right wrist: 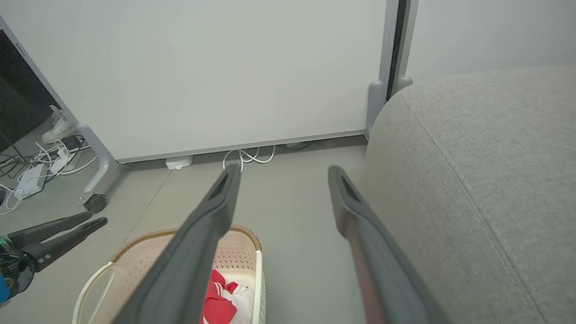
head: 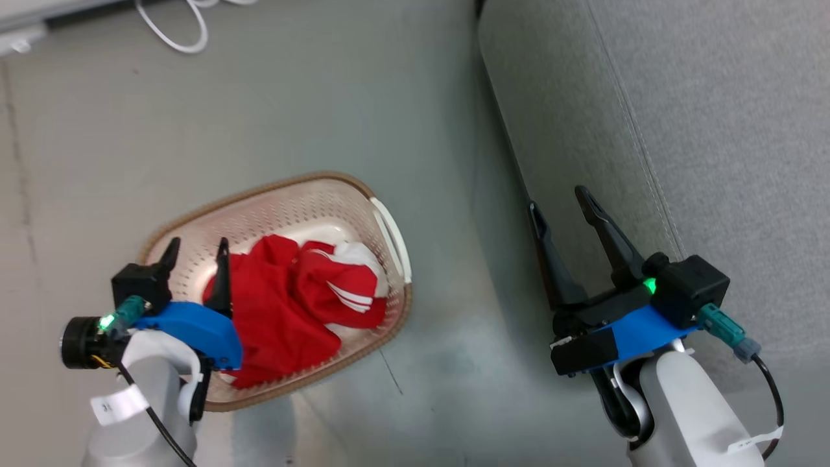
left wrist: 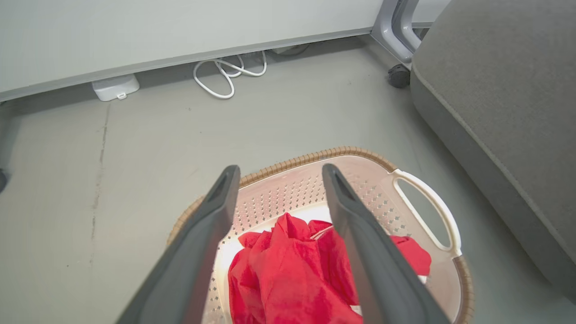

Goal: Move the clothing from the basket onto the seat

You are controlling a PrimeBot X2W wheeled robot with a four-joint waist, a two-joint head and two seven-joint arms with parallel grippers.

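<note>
**Clothing [head: 285, 311] in basket [head: 259, 189]**

Clothing (plain red, plus striped) lies heaped in the basket on the floor [head: 324, 97] beside the seat [head: 681, 117]. Left gripper [head: 198, 243], spread and empty, hangs above the basket; right gripper [head: 556, 199], spread and empty, at the seat's edge.

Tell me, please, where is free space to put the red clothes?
On the seat, right of its stitched seam, all is bare. The floor strip between basket and seat is free. The basket is crowded: clothing, left gripper above.
</note>
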